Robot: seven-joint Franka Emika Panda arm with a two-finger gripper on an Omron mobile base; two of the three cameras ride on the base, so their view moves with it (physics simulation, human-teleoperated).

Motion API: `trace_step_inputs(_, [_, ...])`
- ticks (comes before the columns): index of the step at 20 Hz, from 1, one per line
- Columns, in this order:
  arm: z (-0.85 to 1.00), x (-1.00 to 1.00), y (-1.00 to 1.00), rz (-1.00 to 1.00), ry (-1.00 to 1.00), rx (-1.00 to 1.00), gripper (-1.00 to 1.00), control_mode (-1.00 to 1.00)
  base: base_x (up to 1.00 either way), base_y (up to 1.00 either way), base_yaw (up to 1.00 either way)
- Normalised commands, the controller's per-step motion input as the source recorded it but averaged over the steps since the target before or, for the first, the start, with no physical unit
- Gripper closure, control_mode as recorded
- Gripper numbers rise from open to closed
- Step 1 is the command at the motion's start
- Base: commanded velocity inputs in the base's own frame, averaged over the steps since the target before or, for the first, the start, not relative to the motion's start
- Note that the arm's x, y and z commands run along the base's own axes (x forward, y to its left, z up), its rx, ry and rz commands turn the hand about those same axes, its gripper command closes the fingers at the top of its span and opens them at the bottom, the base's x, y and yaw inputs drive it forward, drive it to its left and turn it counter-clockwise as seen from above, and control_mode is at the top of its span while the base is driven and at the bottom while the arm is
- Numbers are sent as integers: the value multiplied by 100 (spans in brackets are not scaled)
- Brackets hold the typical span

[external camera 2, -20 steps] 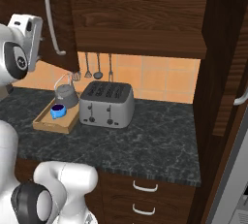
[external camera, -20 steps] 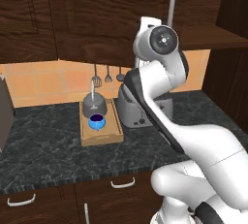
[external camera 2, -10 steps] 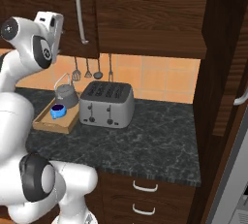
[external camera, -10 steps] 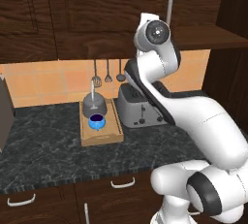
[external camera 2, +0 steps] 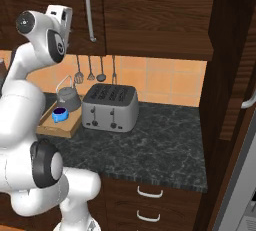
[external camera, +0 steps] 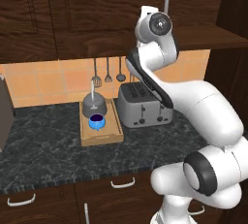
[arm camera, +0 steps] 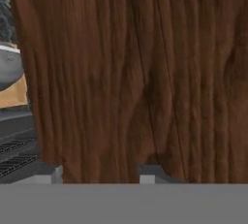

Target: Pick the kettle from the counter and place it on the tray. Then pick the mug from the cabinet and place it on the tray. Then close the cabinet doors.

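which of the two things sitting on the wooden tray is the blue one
The small round bright blue mug, at the front of the light tan wooden tray. The squat grey metal kettle behind it is dome-shaped with a thin upright handle.

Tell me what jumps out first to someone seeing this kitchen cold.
The big white robot arm fills the foreground, raised high against the dark wood cabinet door with its long grey handle. Below, on the black marbled counter, a wooden tray holds a grey kettle and a bright blue mug, beside a silver toaster.
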Motion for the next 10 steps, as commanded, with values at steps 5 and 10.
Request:
trace_step_inputs(5, [-16,1,19,6,8,-10,-100,-100,0,0,0])
trace_step_inputs(10, [8,-69,1,4,9,0,-100,-100,0,0,0])
